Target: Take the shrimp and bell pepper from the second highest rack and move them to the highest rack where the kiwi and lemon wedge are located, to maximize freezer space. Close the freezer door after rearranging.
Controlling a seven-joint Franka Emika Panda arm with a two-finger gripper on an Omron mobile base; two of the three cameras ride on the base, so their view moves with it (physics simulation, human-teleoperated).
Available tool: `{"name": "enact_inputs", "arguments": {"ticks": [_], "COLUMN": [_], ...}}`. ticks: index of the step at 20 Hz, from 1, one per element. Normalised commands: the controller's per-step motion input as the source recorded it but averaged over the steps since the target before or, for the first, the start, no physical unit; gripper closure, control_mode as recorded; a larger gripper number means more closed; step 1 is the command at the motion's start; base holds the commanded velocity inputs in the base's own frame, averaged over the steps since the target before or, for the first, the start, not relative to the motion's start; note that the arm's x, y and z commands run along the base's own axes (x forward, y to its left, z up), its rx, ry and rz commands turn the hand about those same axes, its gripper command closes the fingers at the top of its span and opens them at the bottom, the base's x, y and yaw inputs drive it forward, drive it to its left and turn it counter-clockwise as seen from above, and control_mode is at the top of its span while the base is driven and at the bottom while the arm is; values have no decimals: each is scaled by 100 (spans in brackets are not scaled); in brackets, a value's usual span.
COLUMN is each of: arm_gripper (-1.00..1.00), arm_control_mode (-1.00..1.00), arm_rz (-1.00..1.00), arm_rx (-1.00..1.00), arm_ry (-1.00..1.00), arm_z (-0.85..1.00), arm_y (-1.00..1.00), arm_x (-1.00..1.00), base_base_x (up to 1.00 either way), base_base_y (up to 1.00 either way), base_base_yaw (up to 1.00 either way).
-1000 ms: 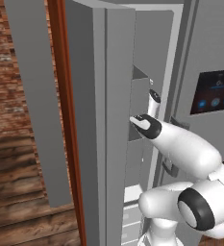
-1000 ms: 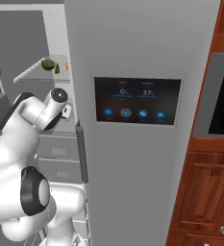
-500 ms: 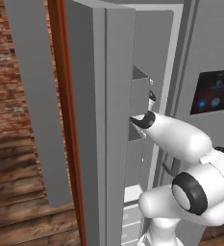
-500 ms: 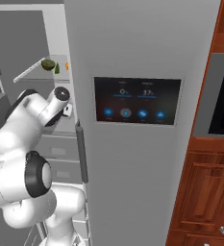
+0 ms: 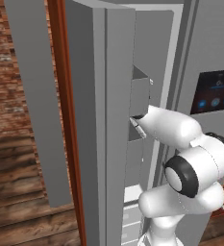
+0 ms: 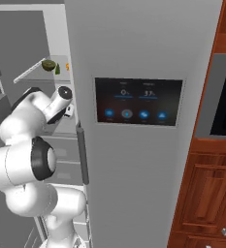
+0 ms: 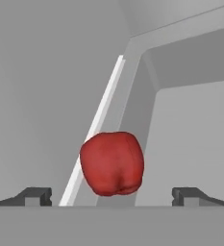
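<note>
One glossy red bell pepper (image 7: 112,163), lying against the pale grey wall of the box-like bin (image 7: 41,96). One round brownish-green kiwi (image 6: 48,65) on the thin pale translucent shelf (image 6: 29,71); just right of that kiwi, one small dark green piece (image 6: 57,69) and one tiny orange piece (image 6: 67,66). One black touch panel (image 6: 138,101) well right of the kiwi, with four round blue buttons in a row. Two dark fingertips (image 7: 35,196), one each side of the pepper.

The bell pepper (image 7: 112,163) sits in the second highest rack (image 7: 190,139), ahead of and between the claw (image 7: 111,194) fingertips, below the highest rack (image 6: 34,71) carrying the kiwi (image 6: 48,65).
</note>
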Motion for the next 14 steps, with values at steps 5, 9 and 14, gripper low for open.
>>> {"name": "enact_inputs", "arguments": {"ticks": [5,9,14], "arm_gripper": [-100,-100,-100], "arm_control_mode": [-100,-100,-100], "arm_rz": [3,2,1], "arm_rx": [0,0,0], "arm_ry": [1,0,0], "arm_z": [-20,-17,-11], "arm_y": [13,12,1], "arm_x": [20,14,15], "base_base_x": [0,0,0], "base_base_y": [0,0,0], "base_base_yaw": [0,0,0]}}
